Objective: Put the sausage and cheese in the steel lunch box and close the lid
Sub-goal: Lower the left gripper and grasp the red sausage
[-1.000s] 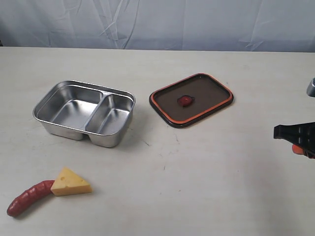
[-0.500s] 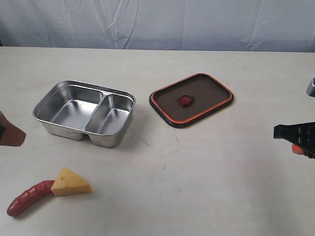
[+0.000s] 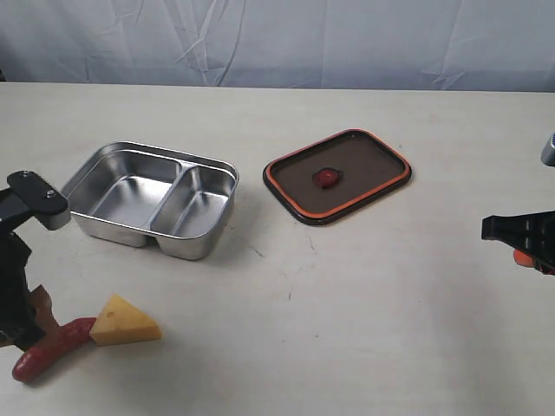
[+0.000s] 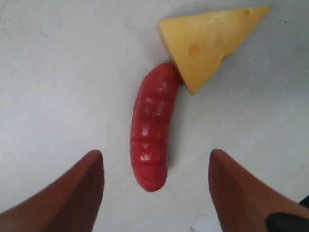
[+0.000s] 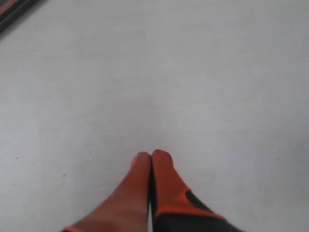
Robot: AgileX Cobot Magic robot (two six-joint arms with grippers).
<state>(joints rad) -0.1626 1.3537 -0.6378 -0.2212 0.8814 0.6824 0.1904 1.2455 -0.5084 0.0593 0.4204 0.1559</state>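
Down near-left, left gripper point(image 4: 155, 157) stands wide, flanking the sausage point(image 4: 152, 130), which touches the cheese point(image 4: 207, 43); right gripper point(image 5: 151, 157) is pressed together, empty.

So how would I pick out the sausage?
Start at the shiny steel lunch box on the left of the table, then look towards the camera. There, touching the yellow cheese wedge, lies the sausage: the only curved, glossy dark-red piece.
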